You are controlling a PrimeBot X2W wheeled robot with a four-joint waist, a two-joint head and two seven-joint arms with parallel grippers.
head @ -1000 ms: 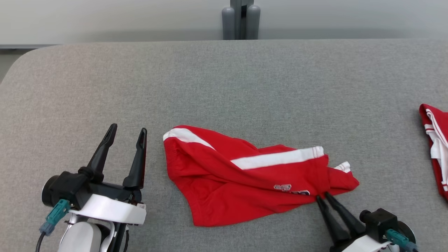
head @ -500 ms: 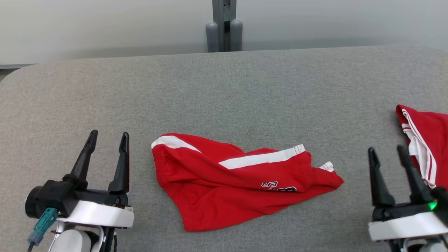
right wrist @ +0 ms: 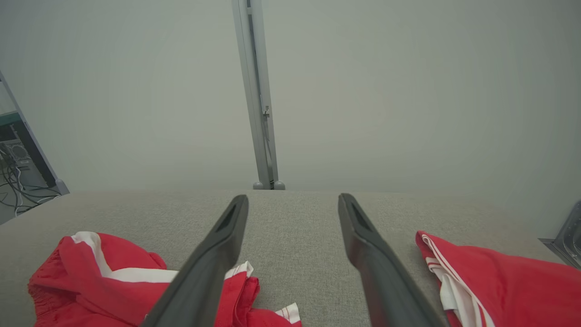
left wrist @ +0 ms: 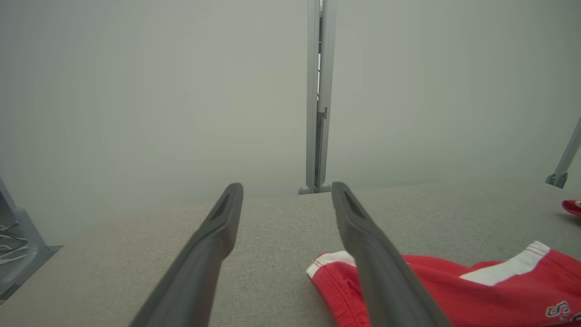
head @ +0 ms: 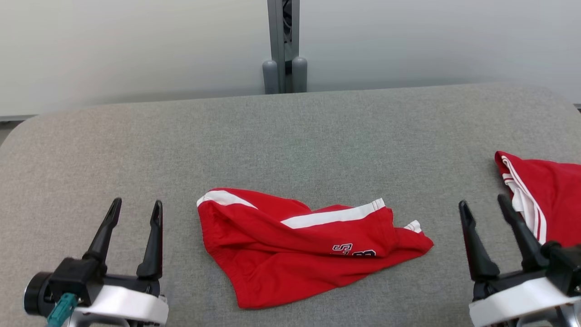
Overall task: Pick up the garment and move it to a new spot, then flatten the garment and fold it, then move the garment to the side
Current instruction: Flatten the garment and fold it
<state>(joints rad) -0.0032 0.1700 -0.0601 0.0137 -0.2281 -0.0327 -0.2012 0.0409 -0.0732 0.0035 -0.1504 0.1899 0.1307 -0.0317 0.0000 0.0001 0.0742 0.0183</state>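
At 3 o'clock of spread, empty left gripper [head: 137, 202] and 9 o'clock of spread right gripper [head: 482, 200], shows garment [head: 308, 245], long axis 9-to-3, right marginally nearer.

The only lettering stands on the red garment [head: 281, 263]: a dark, white-edged print [head: 353, 250] near a fold of the cloth. An "S" can be made out, with what looks like a "B" beside it; the fold hides the rest. The left wrist view catches the same "S" at its lower right corner.
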